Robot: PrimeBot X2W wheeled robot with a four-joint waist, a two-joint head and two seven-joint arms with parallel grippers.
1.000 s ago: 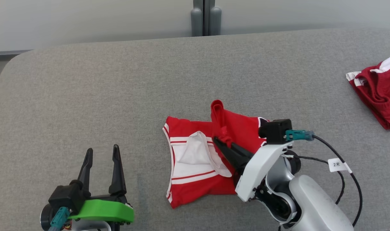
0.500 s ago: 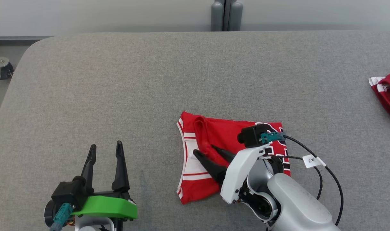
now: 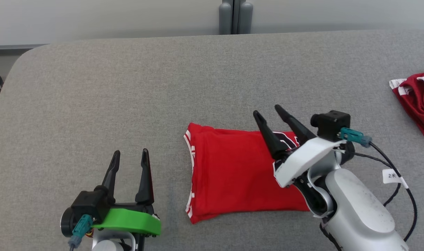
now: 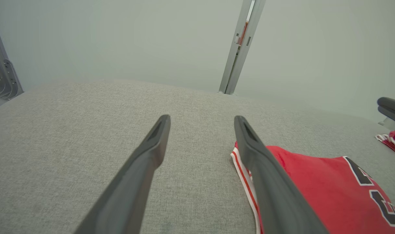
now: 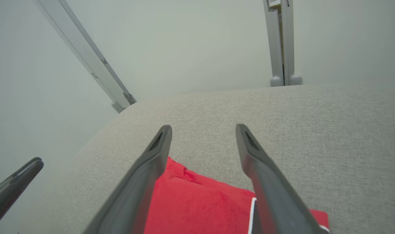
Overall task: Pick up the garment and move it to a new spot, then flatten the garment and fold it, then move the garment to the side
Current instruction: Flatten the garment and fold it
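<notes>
A red garment point(image 3: 232, 174) is seen folded into a flat rectangle on the grey table point(image 3: 128, 87), a little right of the middle and towards the near edge. White trim is shown along its left edge, and black lettering on its right end.

The right gripper point(image 3: 267, 109) is held over the right end of the garment. Its pale forearm point(image 3: 355, 209) is brought in from the near right corner and the wrist is angled so that the two dark fingers are pointed far and slightly left, with the tips carried past the garment's far edge. The fingers are spread apart and nothing is gripped between them; in the right wrist view only the table and the red cloth lying below are seen in the gap. The cloth is not touched by the undersides of the fingers. A black cable point(image 3: 389, 167) with a white tag point(image 3: 391, 176) is looped off the right wrist.

The left gripper point(image 3: 131, 151) is held near the near edge, well left of the garment and apart from it. Its fingers are pointed straight towards the far side and are released wide, with nothing between them but bare table.

A second red and white garment point(image 3: 417, 101) is lying bunched at the far right edge.
</notes>
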